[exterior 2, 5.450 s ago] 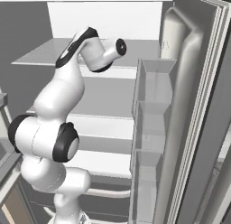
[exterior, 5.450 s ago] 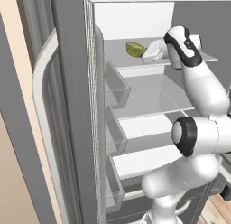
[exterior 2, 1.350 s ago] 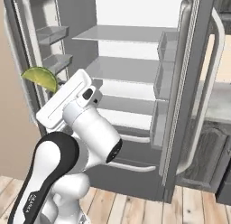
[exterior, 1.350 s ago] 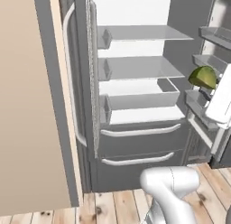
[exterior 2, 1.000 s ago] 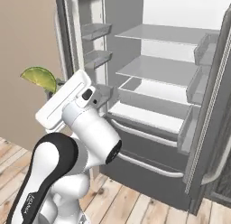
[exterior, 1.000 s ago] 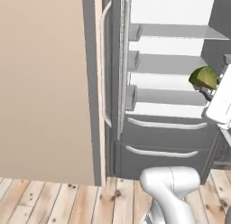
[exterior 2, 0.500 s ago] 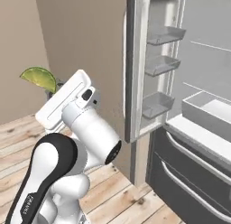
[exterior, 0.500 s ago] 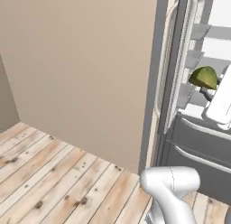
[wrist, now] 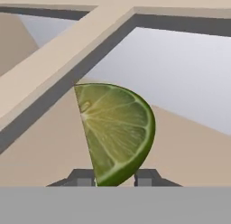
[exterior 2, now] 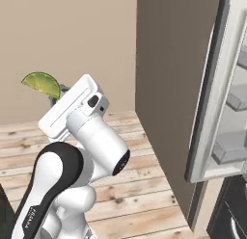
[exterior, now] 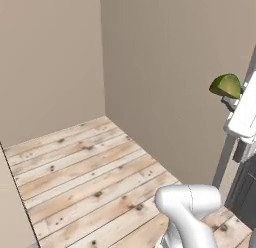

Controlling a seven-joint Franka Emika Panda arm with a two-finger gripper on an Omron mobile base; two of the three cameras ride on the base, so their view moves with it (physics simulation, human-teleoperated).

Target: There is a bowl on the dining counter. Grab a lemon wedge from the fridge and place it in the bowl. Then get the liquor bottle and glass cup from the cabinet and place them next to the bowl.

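Your fingers (wrist: 113, 177) are clenched on the lemon wedge (wrist: 115, 130). In the hand view the two dark tips stand on either side of the wedge's lower end, touching it, and the cut face with its pale segments is turned toward the camera. The lowest part of the wedge and the tip bases are cut off at the bottom edge.

In the left base view the lemon wedge (exterior: 226, 85) sits at the top of the white hand, high at the right edge, in front of a plain beige wall (exterior: 165, 67). The hand itself is cropped by the frame there. In the right base view the lemon wedge (exterior 2: 42, 85) projects from the upper left end of the hand, rind upward, held well above the wooden plank floor (exterior 2: 130, 185).

The fridge (exterior 2: 226, 103) shows at the right of the right base view: an open door with a pale edge and grey door bins, cut off by the frame. A dark panel at the lower right corner is too cropped to identify.

No brand, label or writing can be read on any surface except the arm's black band, which reads FRANKA. The wedge's rind is green-yellow and unmarked.
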